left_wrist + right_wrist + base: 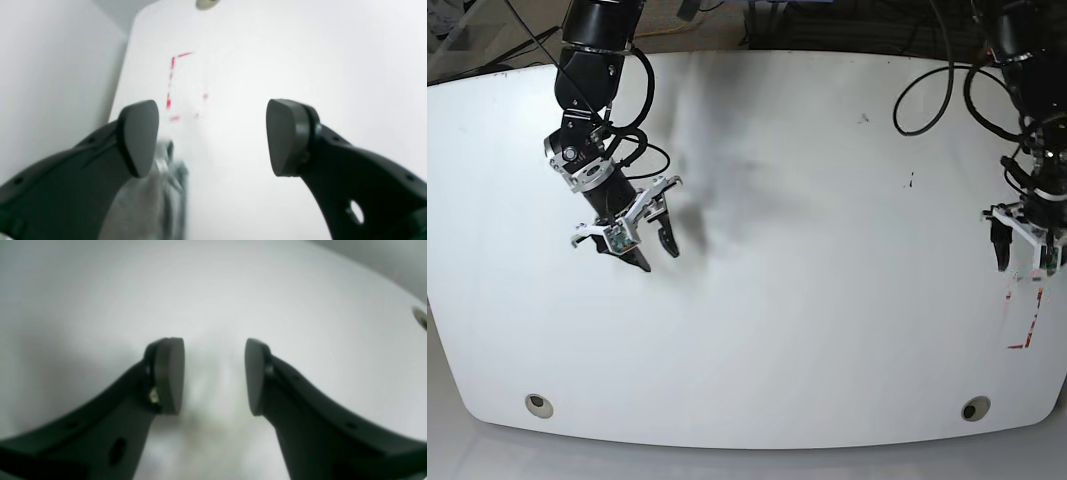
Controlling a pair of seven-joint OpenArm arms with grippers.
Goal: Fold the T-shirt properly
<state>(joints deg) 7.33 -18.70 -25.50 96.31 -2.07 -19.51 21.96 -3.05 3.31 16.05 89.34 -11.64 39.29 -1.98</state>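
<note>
- Presently: one T-shirt, grey soft fabric (141,203), bunched at the lower left of the left wrist view, partly behind a finger; on the white table by its edge, beyond the base view's sight. How far folded: cannot be told.
- One left gripper, dark-padded (213,138); fingers wide apart, nothing between them; held over the table beside the fabric, probably for a last adjustment or a withdrawal.
- One right gripper, dark-fingered (214,376); fingers parted, empty; well apart from the fabric, seemingly kept out of the way.
- One set of red dashed marks (1030,320), on the table near the left arm; perhaps a guide for placing the folded garment.
- One white table, round-cornered (757,350), with two round grommets (975,408) at its near corners.
- Containers: none seen, hence no contents to list.
</note>
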